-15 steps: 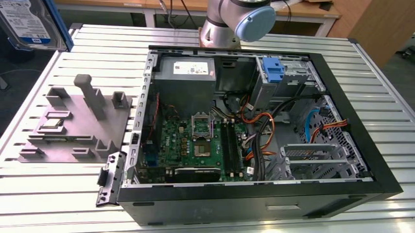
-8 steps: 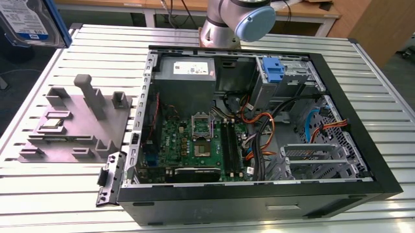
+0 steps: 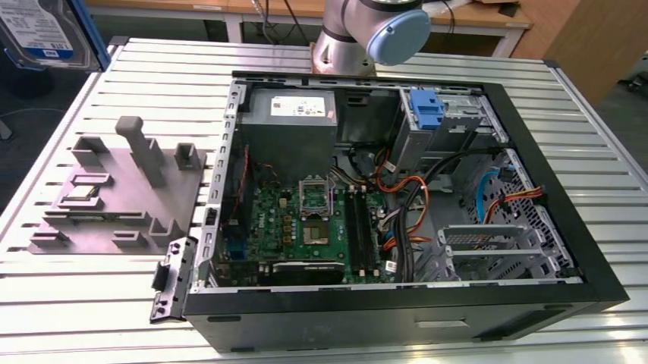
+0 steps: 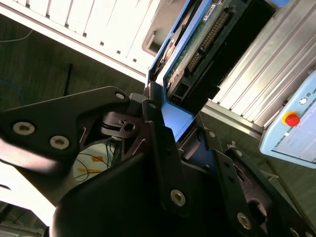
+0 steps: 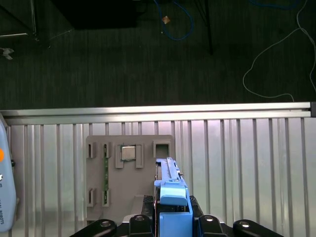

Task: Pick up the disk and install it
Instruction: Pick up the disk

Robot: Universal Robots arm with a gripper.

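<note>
The disk [image 3: 39,32], silver-grey with a white-and-blue label and blue side rails, hangs in the air at the exterior view's far upper left, beyond the table's corner. In the second wrist view the disk [image 4: 202,37] shows its green circuit-board side, and my gripper [image 4: 170,121] is shut on its blue rail end. In the first wrist view the disk [image 5: 170,190] appears edge-on above the grey fixture plate [image 5: 129,173], held by the gripper [image 5: 170,224]. The open computer case [image 3: 405,197] lies on the table, with an empty metal drive cage [image 3: 491,246] at the exterior view's right.
A grey fixture plate [image 3: 111,193] with upright posts lies on the slatted aluminium table [image 3: 91,303] at the exterior view's left of the case. A blue latch piece [image 3: 427,114] stands in the case's far corner. A pendant with a red button [image 4: 291,118] lies nearby. Cables cross the dark floor [image 5: 276,54].
</note>
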